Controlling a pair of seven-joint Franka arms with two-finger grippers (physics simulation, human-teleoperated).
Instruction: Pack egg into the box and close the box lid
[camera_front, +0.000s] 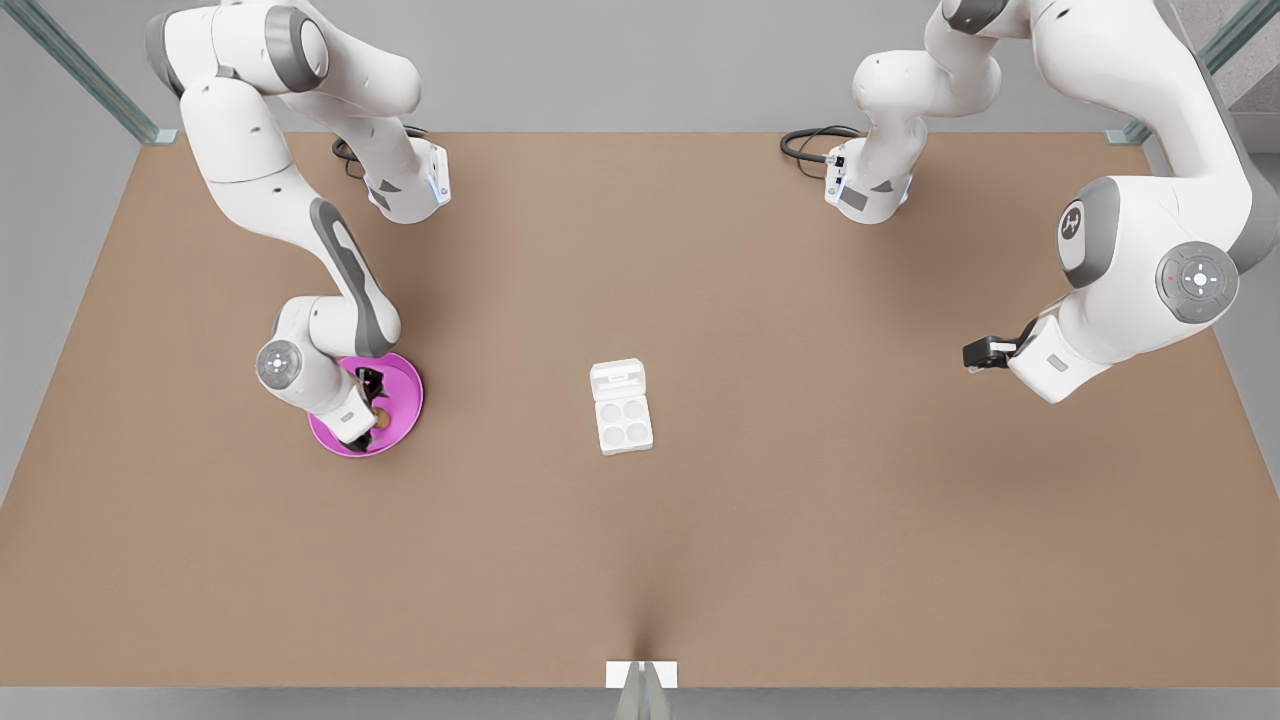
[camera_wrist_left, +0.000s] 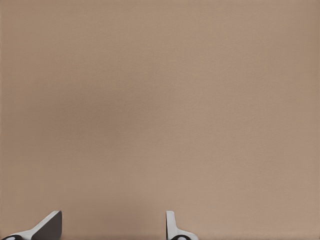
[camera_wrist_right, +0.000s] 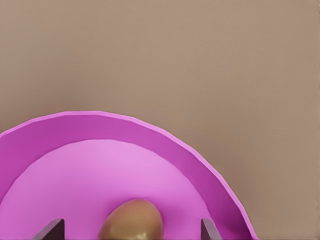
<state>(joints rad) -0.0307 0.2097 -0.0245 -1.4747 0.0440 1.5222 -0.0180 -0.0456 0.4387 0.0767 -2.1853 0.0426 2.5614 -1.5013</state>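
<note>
The task is at its first stage. The egg (camera_wrist_right: 132, 220) lies on the pink plate (camera_front: 403, 377) at the lower left of the front view, so you have yet to lift it, carry it, seat it and shut the carton. The box (camera_front: 624, 424) sits on the counter (camera_front: 800, 520) near the centre of the frame, well apart from the plate. All four cups are empty, and the box lid (camera_front: 617, 380) is folded back flat with its ridged inside facing up.

Right end effector (camera_front: 371, 400): the arm reaches down over the plate. In the right wrist view the fingers (camera_wrist_right: 49, 230) stand wide, one on either side of the egg, not yet closed on it.

Left end effector (camera_front: 982, 352): this arm waits at the front view's right, over bare counter. Its fingers (camera_wrist_left: 47, 225) are spread wide and hold nothing.
</note>
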